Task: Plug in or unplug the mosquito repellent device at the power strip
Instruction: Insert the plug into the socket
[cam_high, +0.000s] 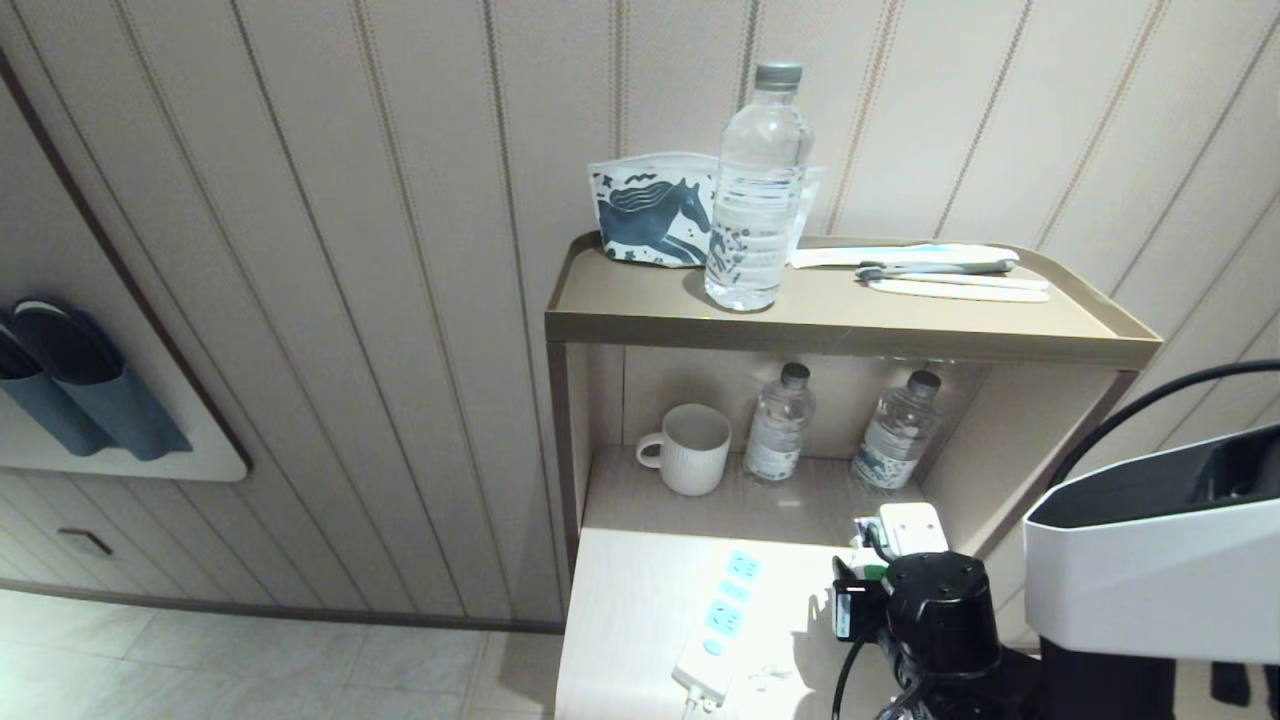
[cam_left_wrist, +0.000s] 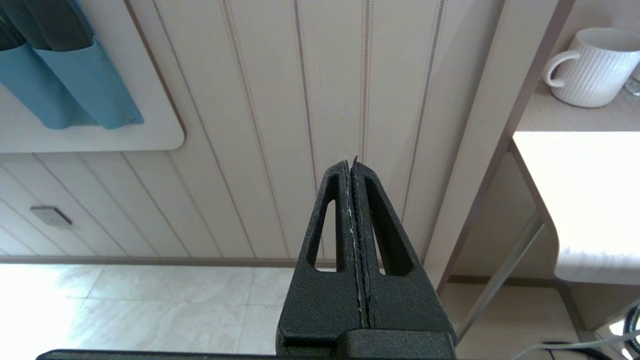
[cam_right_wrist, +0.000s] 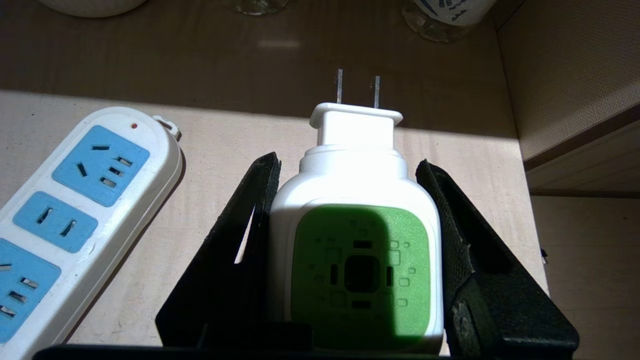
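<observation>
Right hand (cam_right_wrist: 350, 210) I'm steering is gripping the mosquito repellent device (cam_right_wrist: 360, 250), prongs bare, beside the power strip (cam_right_wrist: 75, 220) on the table (cam_right_wrist: 210, 150), left hand (cam_left_wrist: 352, 165) clenched, idling.

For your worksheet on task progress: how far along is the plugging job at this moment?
Done: the right gripper has clamped the mosquito repellent device, its prongs bare. In hand: it is held beside the power strip. Left: seating the prongs in a socket. The left gripper is idle.

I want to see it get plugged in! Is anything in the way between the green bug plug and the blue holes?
Nothing visible. The right tool holds the mosquito repellent device, prongs bare, beside the power strip; only bare tabletop between them.
</observation>
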